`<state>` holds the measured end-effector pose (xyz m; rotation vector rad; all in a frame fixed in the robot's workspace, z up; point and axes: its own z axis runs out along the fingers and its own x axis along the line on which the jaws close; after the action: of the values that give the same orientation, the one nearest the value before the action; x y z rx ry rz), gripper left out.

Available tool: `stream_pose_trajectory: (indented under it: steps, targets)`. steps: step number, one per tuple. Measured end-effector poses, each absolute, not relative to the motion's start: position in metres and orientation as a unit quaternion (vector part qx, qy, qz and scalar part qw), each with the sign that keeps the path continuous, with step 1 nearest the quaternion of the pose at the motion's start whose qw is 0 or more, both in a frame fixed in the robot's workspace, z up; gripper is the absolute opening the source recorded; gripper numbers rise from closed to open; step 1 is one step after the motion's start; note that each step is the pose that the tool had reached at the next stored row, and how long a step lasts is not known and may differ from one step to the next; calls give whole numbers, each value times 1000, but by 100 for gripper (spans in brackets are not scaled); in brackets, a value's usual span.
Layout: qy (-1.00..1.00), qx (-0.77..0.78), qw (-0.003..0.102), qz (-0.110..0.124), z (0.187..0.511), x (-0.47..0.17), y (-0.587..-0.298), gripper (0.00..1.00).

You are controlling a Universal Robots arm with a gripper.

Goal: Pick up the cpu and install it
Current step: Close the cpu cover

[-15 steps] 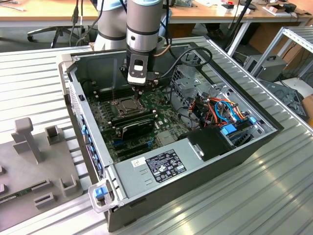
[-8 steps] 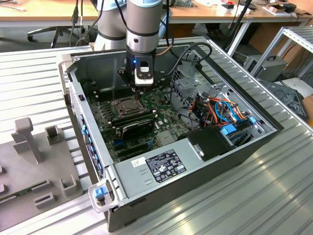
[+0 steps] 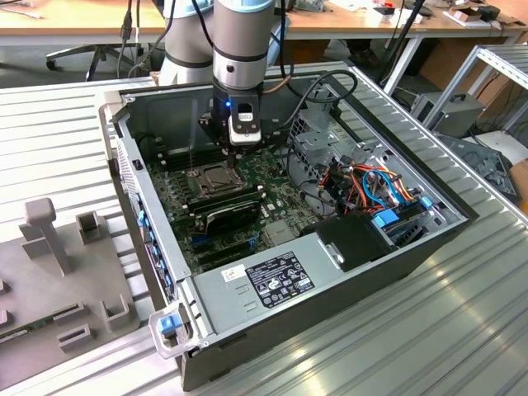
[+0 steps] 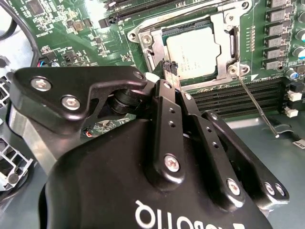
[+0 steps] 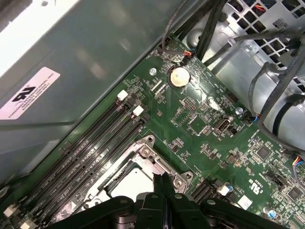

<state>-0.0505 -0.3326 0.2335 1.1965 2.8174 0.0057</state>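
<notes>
One gripper [image 4: 170, 66], fingers closed (tip to tip), above the edge of the metal-framed socket [image 4: 224, 24], cpu [image 4: 193, 50] flat inside

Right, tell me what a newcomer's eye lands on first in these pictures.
The open computer case lies on the ribbed metal table in the exterior view, with the robot arm reaching down into it. The gripper hangs above the silver socket on the green motherboard, where the cpu lies inside the frame. Orange and blue cables bunch at the case's end on the exterior view's right.
</notes>
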Motion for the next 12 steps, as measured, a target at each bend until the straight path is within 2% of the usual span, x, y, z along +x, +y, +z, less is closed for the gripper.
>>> stream_pose_trajectory:
  steps: [4, 12]
  targets:
    - [923, 383, 30, -1, 233, -51, -333, 11]
    - [943, 332, 30, 1, 232, -51, -333, 11]
